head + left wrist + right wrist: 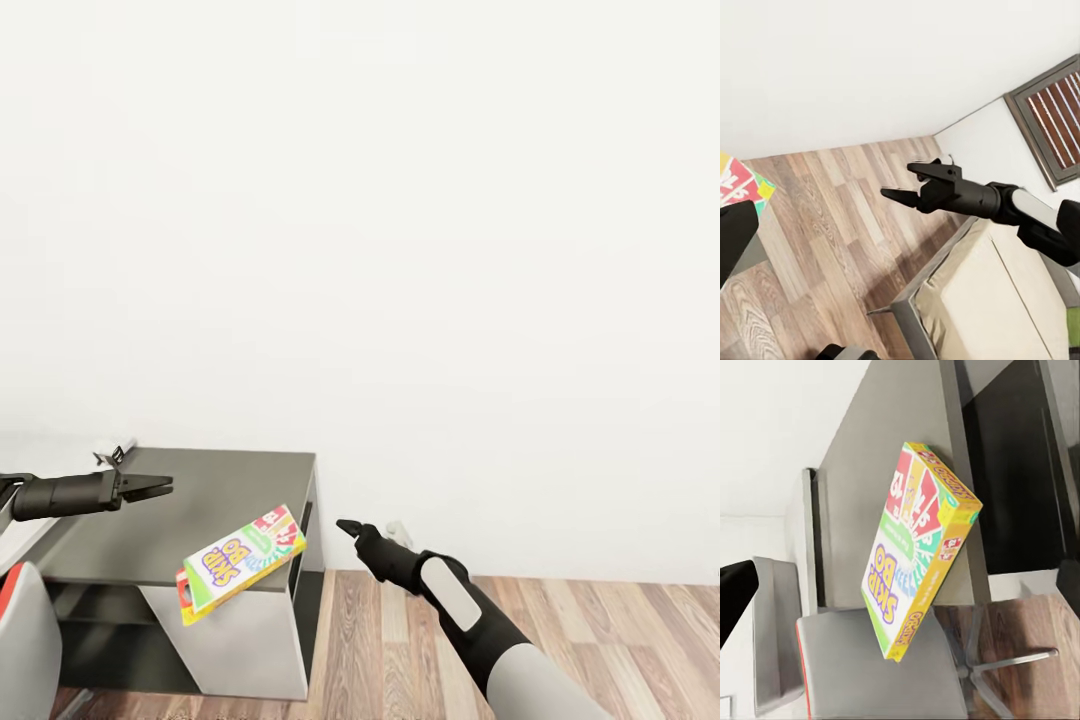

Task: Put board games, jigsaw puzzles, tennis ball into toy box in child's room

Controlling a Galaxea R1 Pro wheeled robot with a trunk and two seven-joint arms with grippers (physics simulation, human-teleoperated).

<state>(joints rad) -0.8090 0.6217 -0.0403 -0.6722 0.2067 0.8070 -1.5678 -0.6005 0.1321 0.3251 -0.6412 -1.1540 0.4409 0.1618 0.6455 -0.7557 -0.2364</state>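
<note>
The SKIP-BO board game [240, 563] lies tilted at the front edge of the dark-grey desk wing [200, 510], with its lower corner hanging past that edge. In the right wrist view the same box [919, 551] shows its printed face and yellow side; whether it rests on the desktop or is clear of it, you cannot tell from these views. No gripper touches it.

Your right gripper [349, 527] sits beside the desk, off the box's upper corner and apart from it, above the wood-plank floor [600, 630]. In the left wrist view this gripper [907, 184] has its fingers spread slightly, with nothing between them.

Your left gripper [160, 487] hovers above the dark-grey top, behind the box and well apart from it. Its jaws are wide open and hold nothing.

A small pale object [115, 455] lies at the rear of the desktop; it is too small to identify. A grey chair [870, 660] stands in front of the desk. The left wrist view also takes in the beige mattress [997, 300] of the bed and a grey-framed window [1054, 120]. A plain white wall [400, 250] rises behind the desk.
</note>
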